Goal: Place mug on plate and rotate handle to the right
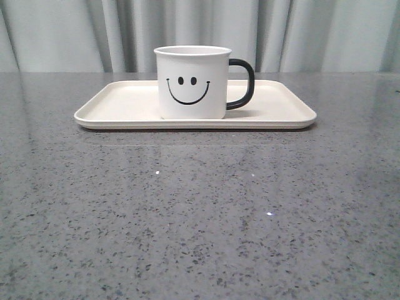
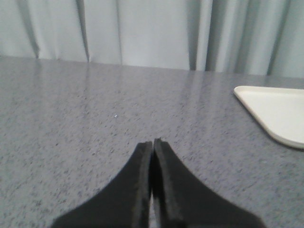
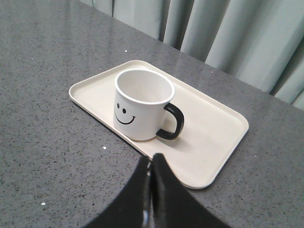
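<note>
The white mug with a black smiley face stands upright on the cream-white plate at the far middle of the table. Its black handle points to the right in the front view. The mug, handle and plate also show in the right wrist view. My right gripper is shut and empty, held apart from the mug above the plate's near edge. My left gripper is shut and empty over bare table, left of the plate's corner. Neither gripper shows in the front view.
The table is grey speckled stone. A pale grey curtain hangs behind its far edge.
</note>
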You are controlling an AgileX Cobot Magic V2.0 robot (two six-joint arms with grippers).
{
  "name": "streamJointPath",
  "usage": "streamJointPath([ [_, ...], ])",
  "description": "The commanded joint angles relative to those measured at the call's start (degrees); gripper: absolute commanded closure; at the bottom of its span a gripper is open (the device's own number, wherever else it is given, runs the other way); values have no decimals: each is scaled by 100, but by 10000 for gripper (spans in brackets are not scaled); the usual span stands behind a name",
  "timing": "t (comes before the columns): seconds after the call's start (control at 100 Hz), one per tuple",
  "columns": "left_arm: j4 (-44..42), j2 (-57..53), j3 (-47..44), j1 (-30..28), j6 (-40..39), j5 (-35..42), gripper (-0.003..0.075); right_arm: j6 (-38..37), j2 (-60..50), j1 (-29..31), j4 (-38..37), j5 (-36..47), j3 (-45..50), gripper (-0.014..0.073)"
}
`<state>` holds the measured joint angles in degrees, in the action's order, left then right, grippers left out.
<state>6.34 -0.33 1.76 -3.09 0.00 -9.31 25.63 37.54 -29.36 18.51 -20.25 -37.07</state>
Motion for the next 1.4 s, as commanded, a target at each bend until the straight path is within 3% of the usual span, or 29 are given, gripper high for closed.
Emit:
streamJointPath([
  [0.0,8,-192,-149,-150,0,741,739,1,-26,26,66,481,-151,662],
  [1.39,-208,-182,-230,-150,0,618,739,38,-20,33,-119,658,-123,662],
])
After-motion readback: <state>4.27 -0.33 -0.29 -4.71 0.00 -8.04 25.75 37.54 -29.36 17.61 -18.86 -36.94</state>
